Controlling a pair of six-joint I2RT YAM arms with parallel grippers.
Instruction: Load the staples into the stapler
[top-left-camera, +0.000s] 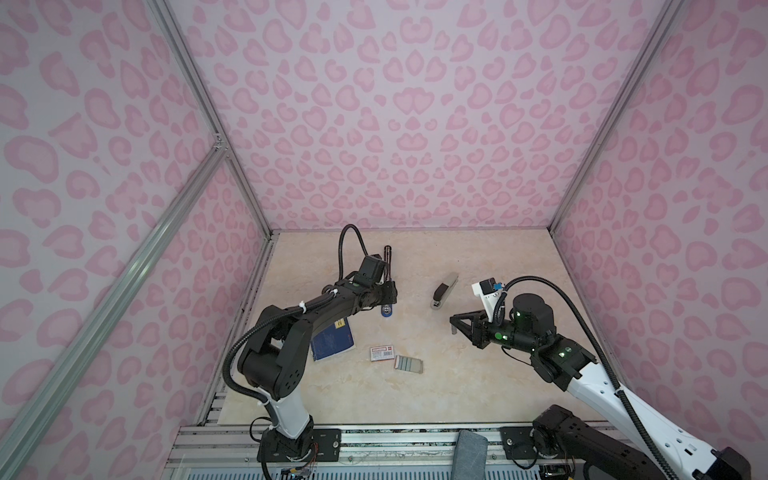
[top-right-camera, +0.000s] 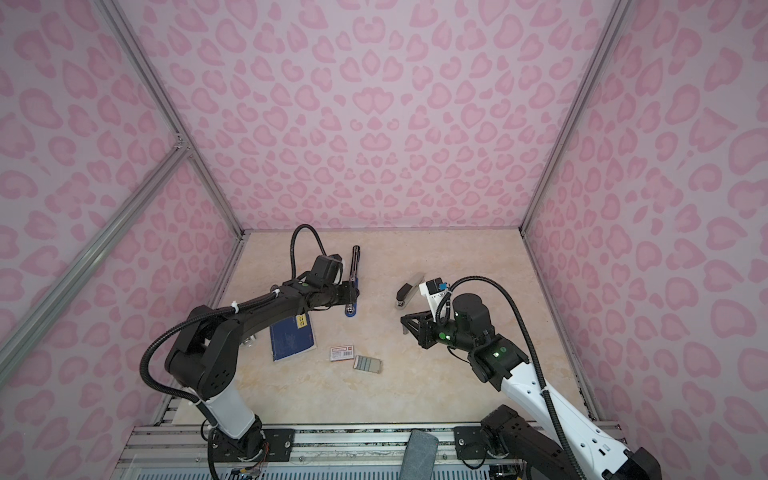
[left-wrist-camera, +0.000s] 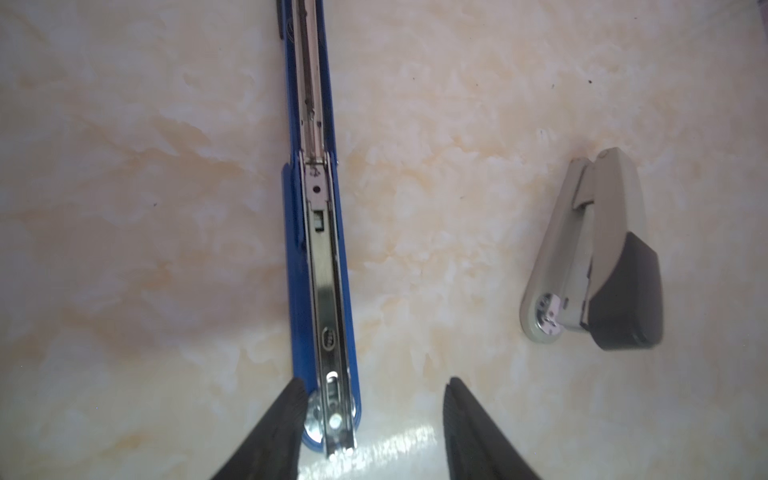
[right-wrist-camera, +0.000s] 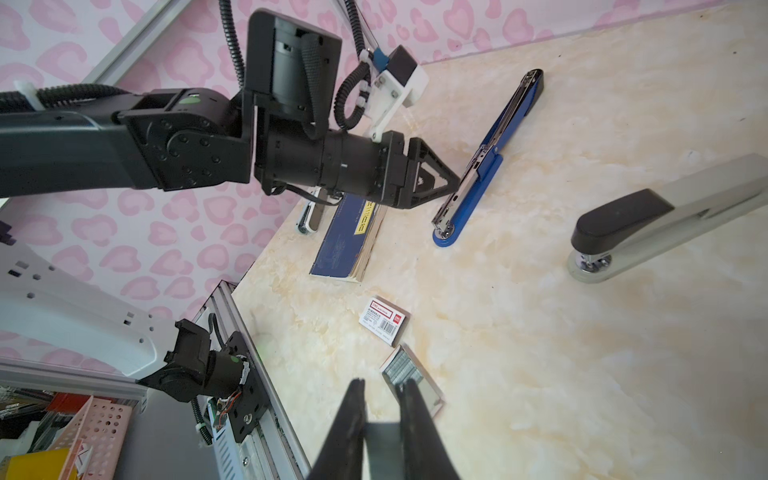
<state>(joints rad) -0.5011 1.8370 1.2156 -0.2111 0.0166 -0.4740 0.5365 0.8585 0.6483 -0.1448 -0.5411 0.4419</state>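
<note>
Nearest the lens in the right wrist view: right gripper (right-wrist-camera: 383, 386), jaws nearly together, pinching a grey staple strip (right-wrist-camera: 380, 446) above the marble-patterned table (top-left-camera: 478, 395). Just beyond the fingertips, more staples (right-wrist-camera: 401, 368) in rows inside a pale tray (right-wrist-camera: 432, 400), lying flat just beside a white box (right-wrist-camera: 382, 320) with red label and barcode. Farther left in both top views, a dark blue booklet (top-left-camera: 332, 340), partly hidden by the left arm. At the blue stapler (left-wrist-camera: 328, 270), laid out flat and open with its metal channel facing up: left gripper (left-wrist-camera: 374, 380), jaws parted and gripping nothing, one finger (left-wrist-camera: 286, 411) above the stapler's front end, the other well off to the side. To the right of it in both top views, apart, a grey stapler (left-wrist-camera: 590, 249) with black cap, closed, resting on the table.
</note>
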